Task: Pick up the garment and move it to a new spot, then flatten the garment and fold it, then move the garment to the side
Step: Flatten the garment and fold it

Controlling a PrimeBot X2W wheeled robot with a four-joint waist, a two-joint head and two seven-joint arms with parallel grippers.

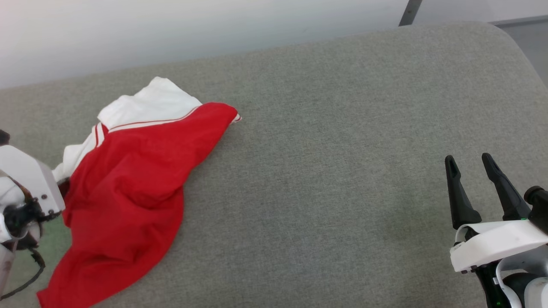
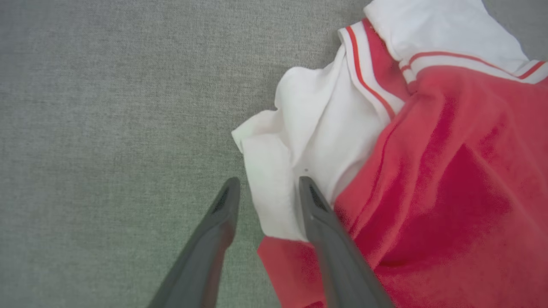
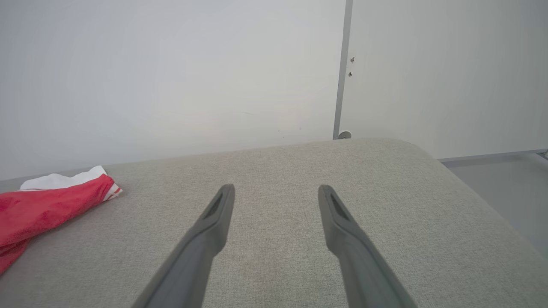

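Observation:
The garment, bright red with white sleeve panels and thin red-and-white stripe trim, lies crumpled on the grey cushion at the left of the head view. Its chest letters are hidden. The left wrist view looks down on its white sleeve and red body. My left gripper is open, its fingers straddling the white sleeve's lower edge. In the head view the left arm's pale wrist sits at the garment's left edge. My right gripper is open over bare cushion at the lower right, far from the garment.
The grey fabric cushion spreads wide to the right of the garment. A pale wall runs behind it. The cushion's rounded right end drops off to a grey floor.

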